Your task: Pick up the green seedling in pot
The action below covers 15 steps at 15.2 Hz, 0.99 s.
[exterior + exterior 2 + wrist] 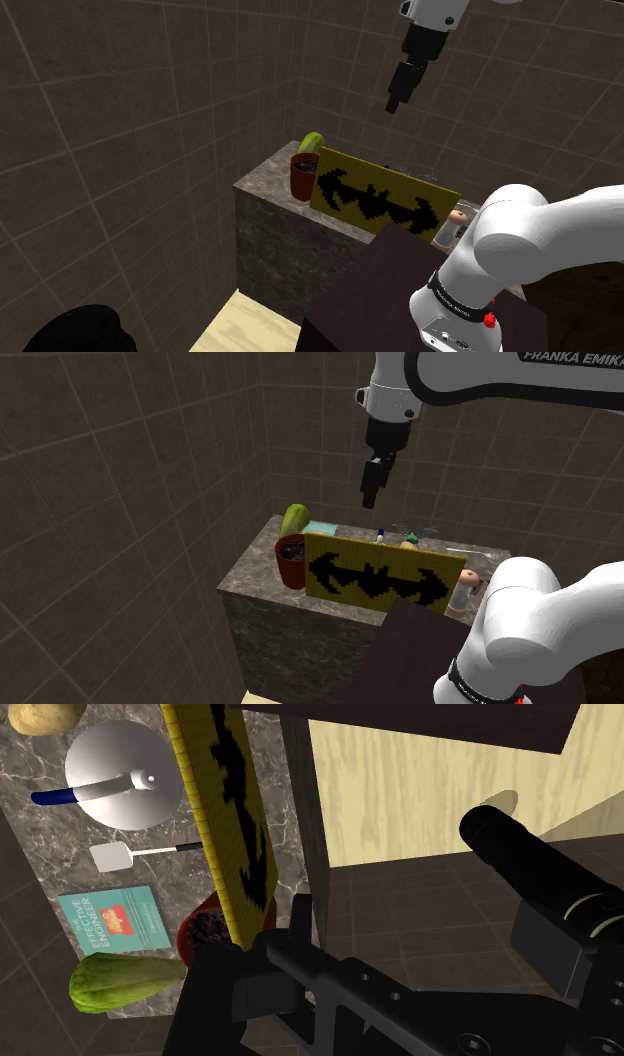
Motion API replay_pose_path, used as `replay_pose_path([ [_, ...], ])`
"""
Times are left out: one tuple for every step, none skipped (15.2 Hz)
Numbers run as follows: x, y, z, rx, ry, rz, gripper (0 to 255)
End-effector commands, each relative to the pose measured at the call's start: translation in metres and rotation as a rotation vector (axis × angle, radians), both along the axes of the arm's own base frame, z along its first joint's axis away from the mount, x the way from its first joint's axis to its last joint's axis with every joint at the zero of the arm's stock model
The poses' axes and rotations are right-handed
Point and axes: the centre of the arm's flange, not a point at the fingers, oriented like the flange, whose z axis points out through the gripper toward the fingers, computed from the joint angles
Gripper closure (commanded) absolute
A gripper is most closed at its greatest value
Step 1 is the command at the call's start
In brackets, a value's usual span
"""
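Nearest in the shoulder view, the dark stand (380,290) is seen, with the white arm (520,235) bent above it. Behind the stand a grey, stone-patterned table (265,235) is placed. Along its near edge a yellow board (385,200) with a black bat figure is set upright. Just beside the board's end, at the table's corner on the shoulder view's left, the reddish-brown pot (303,178) is found standing upright, and a green vegetable lies behind it. Farther back on the table, a teal book (113,921), a white spatula (115,856) and a round white dish (125,764) with a blue-handled tool (55,797) are shown in the wrist view. The gripper (394,103) is held high above the table, well apart from the pot; whether it is open or closed cannot be told. Dark tiled walls (120,100) are seen behind.
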Motion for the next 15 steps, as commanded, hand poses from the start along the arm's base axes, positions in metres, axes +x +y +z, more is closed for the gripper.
replay_pose_path([
  [0.0, 0.0, 0.0, 0.0, 0.0, 0.0, 0],
  [0.009, -0.007, -0.007, 0.003, 0.0, 0.003, 0],
  [0.018, -0.014, -0.014, 0.005, 0.001, 0.007, 0],
  [0.027, -0.022, -0.021, 0.008, 0.001, 0.01, 0],
  [0.036, -0.029, -0.028, 0.01, 0.001, 0.014, 0],
  [0.045, -0.036, -0.035, 0.013, 0.001, 0.017, 0],
  [0.054, -0.043, -0.042, 0.015, 0.002, 0.021, 0],
  [0.063, -0.05, -0.049, 0.018, 0.002, 0.024, 0],
  [0.072, -0.057, -0.056, 0.02, 0.002, 0.028, 0],
  [0.081, -0.063, -0.063, 0.023, 0.002, 0.031, 0],
  [0.09, -0.07, -0.07, 0.025, 0.003, 0.035, 0],
  [0.099, -0.077, -0.077, 0.028, 0.003, 0.038, 0],
  [0.109, -0.084, -0.085, 0.031, 0.003, 0.041, 0],
  [0.118, -0.09, -0.092, 0.033, 0.004, 0.045, 0],
  [0.127, -0.097, -0.099, 0.036, 0.004, 0.048, 0],
])
